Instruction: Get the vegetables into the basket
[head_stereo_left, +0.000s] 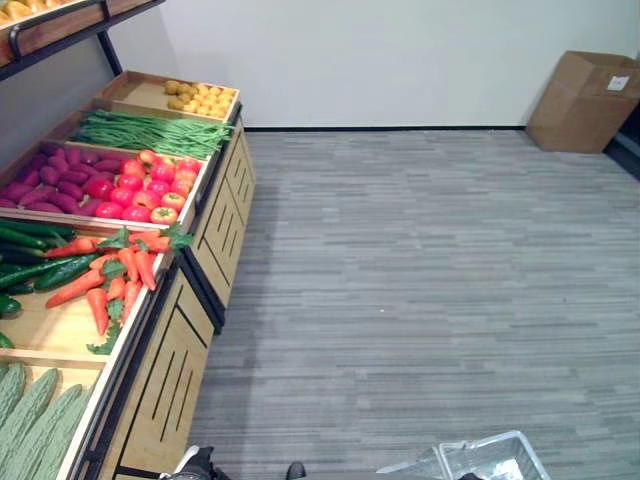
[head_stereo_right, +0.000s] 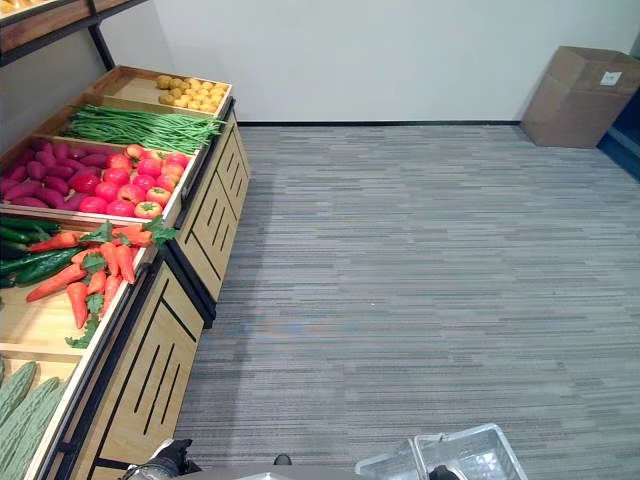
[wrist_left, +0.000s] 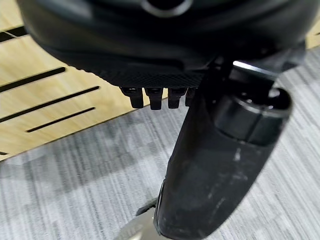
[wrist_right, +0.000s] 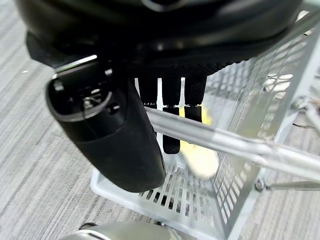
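Your right hand (wrist_right: 150, 115) has its fingers hooked over the metal handle (wrist_right: 235, 145) of the white mesh basket (head_stereo_right: 470, 455), which hangs low at your right side with something pale yellow inside. Your left hand (wrist_left: 210, 165) hangs free beside the wooden bench (wrist_left: 45, 85), fingers spread open, holding nothing. Turn toward the bench before reaching, and keep the basket level. The vegetables are still on display: about nine carrots (head_stereo_left: 115, 280), roughly fifteen tomatoes (head_stereo_left: 145, 190), one heap of green beans (head_stereo_left: 150, 132), several cucumbers (head_stereo_left: 40, 270).
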